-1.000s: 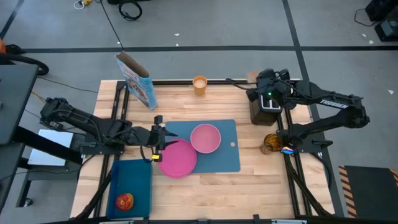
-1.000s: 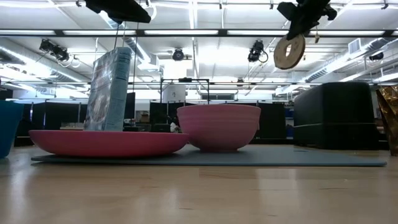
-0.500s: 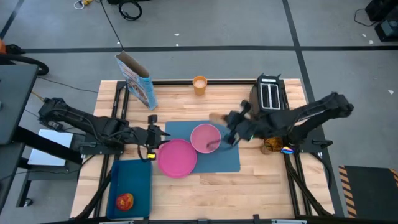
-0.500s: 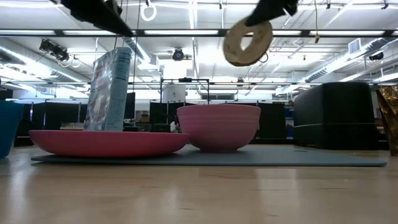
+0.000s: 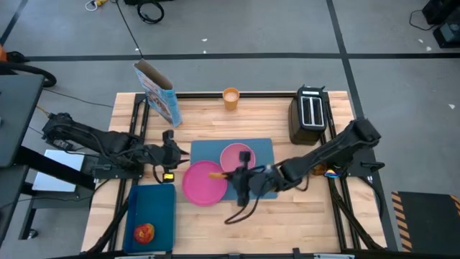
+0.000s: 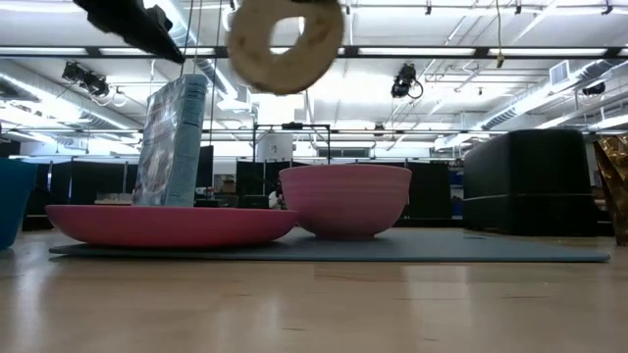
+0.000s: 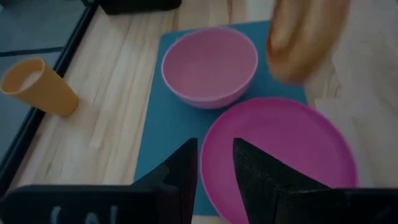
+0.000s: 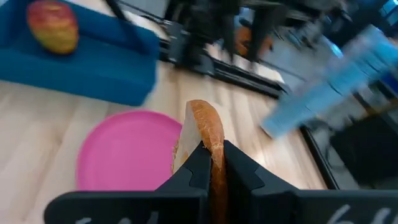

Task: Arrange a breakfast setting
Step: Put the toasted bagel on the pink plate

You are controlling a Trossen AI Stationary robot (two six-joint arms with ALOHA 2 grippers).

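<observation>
A bagel half hangs over the pink plate point(image 5: 195, 188) in the high view, pinched edge-on by our right hand point(image 5: 228, 177), presumably so it can be set down flat there. The plate and bowl point(image 5: 238, 156) sit on the blue placemat point(image 5: 267, 185); our left hand point(image 5: 168, 153) waits just beside the plate's edge. The apple point(image 5: 144, 233) lies in the dark-blue tray point(image 5: 159, 205), and the cup point(image 5: 231, 98) and cereal box point(image 5: 156, 93) stand at the counter's point(image 5: 208, 126) far edge.

Low view: the bagel half floats well above the plate, so we judge lowering remains.

Left wrist view: our fingers point(image 7: 182, 172) stand slightly apart, holding nothing.

Right wrist view: our fingers point(image 8: 198, 167) are clamped on the bagel half's crust.
</observation>
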